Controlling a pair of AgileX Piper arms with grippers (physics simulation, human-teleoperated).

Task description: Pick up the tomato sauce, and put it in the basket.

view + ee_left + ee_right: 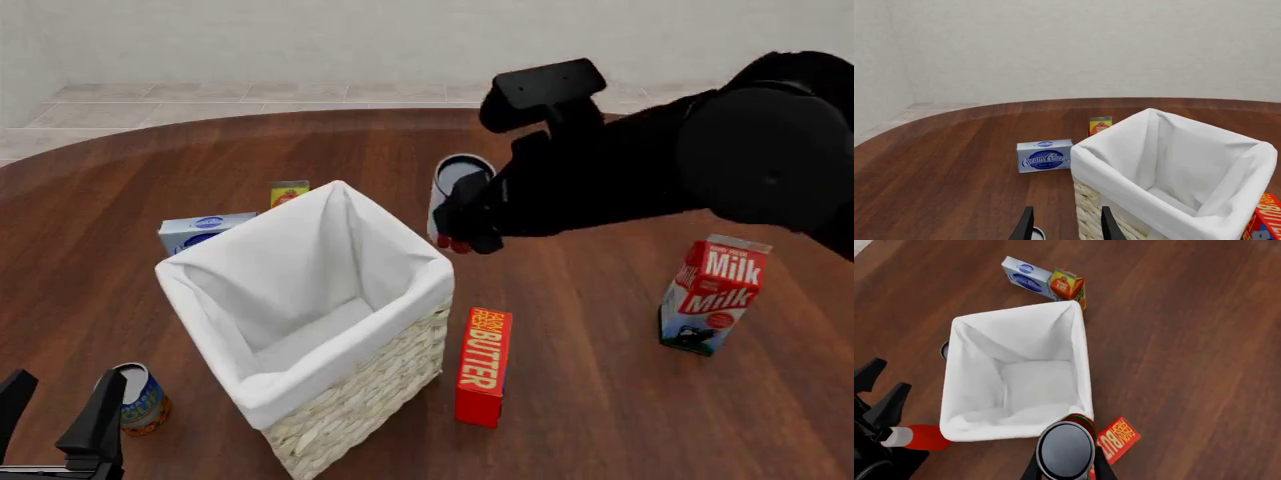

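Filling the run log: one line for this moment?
right gripper: shut on tomato sauce, lifted near basket rim | left gripper: open, idle | basket: no can inside

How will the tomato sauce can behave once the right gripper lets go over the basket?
The tomato sauce can looks rigid and smooth-sided, so it could slip in the right gripper if the squeeze eases. Being round, it probably rolls if it lands sideways. The basket has a soft white liner, which should cushion the drop and likely stop it.
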